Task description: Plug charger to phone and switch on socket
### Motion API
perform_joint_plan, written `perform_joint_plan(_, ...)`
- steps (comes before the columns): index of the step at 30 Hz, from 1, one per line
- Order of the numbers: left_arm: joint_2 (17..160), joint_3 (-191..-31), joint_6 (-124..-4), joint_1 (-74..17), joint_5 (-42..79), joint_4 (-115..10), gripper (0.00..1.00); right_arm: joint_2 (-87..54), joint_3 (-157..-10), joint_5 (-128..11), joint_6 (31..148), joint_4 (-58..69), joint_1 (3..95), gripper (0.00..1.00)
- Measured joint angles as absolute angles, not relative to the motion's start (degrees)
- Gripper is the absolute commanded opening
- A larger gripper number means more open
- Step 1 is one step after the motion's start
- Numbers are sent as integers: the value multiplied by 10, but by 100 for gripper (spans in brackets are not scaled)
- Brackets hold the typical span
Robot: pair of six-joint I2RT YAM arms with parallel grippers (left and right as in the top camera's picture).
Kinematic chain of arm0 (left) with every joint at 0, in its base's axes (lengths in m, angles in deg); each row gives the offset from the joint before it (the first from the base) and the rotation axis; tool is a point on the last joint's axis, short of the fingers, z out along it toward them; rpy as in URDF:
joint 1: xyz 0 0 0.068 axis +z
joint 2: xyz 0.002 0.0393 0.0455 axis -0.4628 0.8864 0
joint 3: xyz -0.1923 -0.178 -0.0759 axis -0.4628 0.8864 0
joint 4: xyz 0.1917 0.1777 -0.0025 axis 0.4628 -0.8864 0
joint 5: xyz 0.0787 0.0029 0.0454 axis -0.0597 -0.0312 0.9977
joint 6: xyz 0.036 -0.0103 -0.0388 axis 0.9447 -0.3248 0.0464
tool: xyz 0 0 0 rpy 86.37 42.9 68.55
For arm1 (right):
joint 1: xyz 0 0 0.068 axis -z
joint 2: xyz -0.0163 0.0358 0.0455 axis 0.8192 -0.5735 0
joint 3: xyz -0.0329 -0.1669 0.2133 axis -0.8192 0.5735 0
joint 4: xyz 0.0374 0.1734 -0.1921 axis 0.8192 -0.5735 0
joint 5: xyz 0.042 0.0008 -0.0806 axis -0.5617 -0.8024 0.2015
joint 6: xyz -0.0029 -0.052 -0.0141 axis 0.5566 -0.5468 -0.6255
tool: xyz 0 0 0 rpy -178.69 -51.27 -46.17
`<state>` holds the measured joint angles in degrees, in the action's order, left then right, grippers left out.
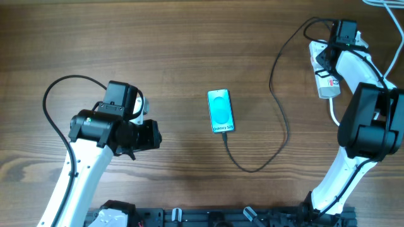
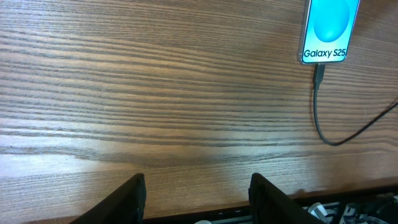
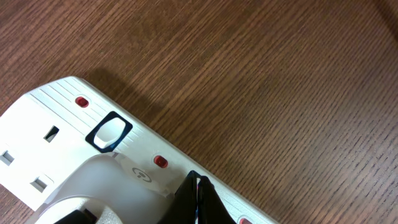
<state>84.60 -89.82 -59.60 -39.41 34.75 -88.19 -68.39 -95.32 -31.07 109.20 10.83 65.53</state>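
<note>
At the middle of the wooden table [image 1: 189, 50], the phone [image 1: 220, 111] is lying flat with its teal screen glowing and its "Galaxy" end pointing to 6 o'clock. In the left wrist view the phone [image 2: 328, 31] is showing at 1 o'clock, and the plug tip [image 2: 319, 73] of the charger [image 2: 318, 118] is meeting that lower end. From overhead, the charger [image 1: 251, 170] is looping away toward 5 o'clock, then bending up along the right side toward 1 o'clock, where it is running in beside the socket [image 1: 328, 88].

The socket is lying between 2 and 3 o'clock from the phone, well apart from it, partly under the right arm. The right gripper [image 1: 344, 31] is hanging over it. In the right wrist view the right gripper [image 3: 199, 190] is showing its fingers closed together, gripping nothing, their tips over the top face of the socket [image 3: 56, 118] with a red mark [image 3: 160, 162] at 10 o'clock from them; whether they are pressing down I cannot tell. A white plug body [image 3: 106, 186] is sitting in the strip just beside them.

The left gripper [image 1: 148, 135] is hovering around 9 o'clock from the phone, apart from it. Its wrist view shows the left gripper [image 2: 199, 199] half open over bare wood, with nothing between the fingers.
</note>
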Motion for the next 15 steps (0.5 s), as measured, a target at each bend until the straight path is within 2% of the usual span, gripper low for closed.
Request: perform_joint_plan(15, 846, -898, -596, -394, 348, -883, 52, -682, -956, -293, 1092, 68, 633, 5)
